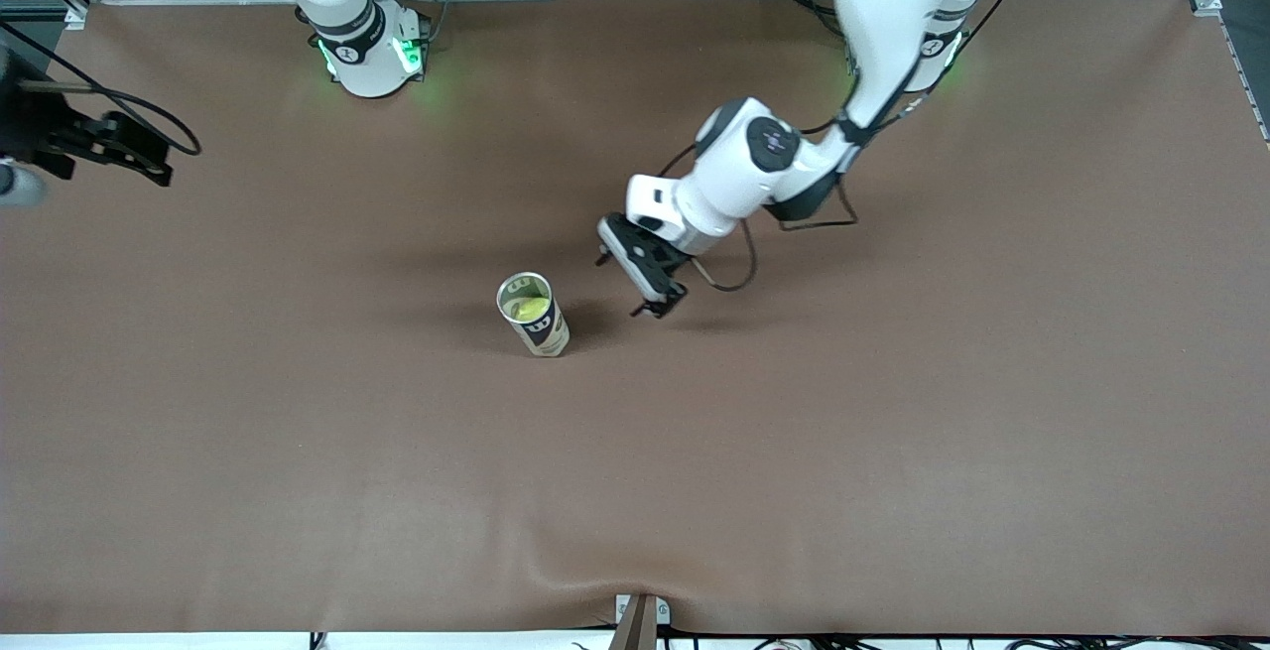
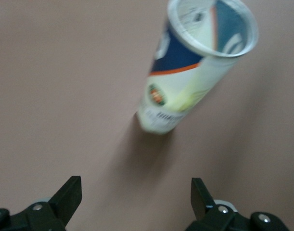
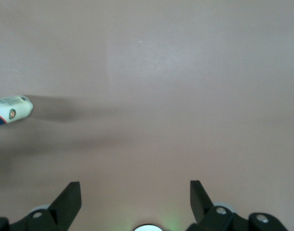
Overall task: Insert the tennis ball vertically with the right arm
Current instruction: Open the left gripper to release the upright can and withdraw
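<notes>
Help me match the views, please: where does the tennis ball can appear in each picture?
Front view: tennis ball can stands upright mid-table, a ball inside, beside the open left hand.
Left wrist view: upper middle, open rim toward the camera, above the hand's fingers.
Right wrist view: only its base at the edge.
Shared landmark: the brown table.

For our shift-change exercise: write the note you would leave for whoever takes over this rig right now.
Left pincer: open, holding nothing, low beside the tennis can, toward the left arm's end of the table.
Right pincer: open, holding nothing, over bare table at the right arm's end, away from the can.
Can: upright, mid-table, mouth open.
Tennis ball: already inside the can.
Done: ball inserted, by the look of it.
Left: probably only pulling both arms back.
</notes>
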`<state>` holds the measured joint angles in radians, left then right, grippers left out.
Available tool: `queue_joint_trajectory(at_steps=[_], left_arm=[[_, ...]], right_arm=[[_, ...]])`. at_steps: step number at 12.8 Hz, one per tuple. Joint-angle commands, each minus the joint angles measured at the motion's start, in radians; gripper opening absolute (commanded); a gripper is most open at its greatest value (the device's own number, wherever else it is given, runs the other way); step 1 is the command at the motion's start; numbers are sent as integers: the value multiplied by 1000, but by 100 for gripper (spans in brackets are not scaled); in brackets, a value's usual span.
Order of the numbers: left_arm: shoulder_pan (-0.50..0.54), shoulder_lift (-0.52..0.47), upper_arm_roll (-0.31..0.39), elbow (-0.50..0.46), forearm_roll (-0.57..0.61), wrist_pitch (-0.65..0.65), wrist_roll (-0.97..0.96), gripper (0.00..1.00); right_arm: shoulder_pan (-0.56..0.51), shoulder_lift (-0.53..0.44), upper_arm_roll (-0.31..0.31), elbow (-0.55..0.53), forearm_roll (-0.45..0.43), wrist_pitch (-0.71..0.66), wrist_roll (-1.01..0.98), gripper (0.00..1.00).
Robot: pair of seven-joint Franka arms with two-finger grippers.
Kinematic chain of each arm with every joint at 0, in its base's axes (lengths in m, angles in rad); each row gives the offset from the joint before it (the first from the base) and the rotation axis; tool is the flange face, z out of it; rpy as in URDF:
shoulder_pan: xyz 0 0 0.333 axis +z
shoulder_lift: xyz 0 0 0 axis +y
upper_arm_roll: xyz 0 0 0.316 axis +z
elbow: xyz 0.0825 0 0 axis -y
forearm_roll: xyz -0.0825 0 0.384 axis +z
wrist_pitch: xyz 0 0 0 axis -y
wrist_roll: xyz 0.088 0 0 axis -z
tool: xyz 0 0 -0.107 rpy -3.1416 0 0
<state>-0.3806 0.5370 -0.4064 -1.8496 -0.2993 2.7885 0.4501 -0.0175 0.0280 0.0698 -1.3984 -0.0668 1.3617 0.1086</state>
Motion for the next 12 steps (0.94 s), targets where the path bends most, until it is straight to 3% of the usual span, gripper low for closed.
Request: queue_joint_trajectory(at_steps=[1, 4, 8, 12], left_arm=[[66, -45, 29, 59, 64, -233, -11, 100], [187, -54, 35, 209, 161, -568, -11, 100], [383, -58, 37, 413, 261, -935, -11, 100], [630, -143, 41, 429, 264, -1009, -59, 100]], right_arm=[[-36, -11, 11, 33, 27, -45, -10, 100], [-24, -10, 22, 42, 16, 35, -13, 100], [-1, 25, 22, 21, 12, -24, -17, 100], [44, 61, 21, 15, 2, 82, -6, 100]])
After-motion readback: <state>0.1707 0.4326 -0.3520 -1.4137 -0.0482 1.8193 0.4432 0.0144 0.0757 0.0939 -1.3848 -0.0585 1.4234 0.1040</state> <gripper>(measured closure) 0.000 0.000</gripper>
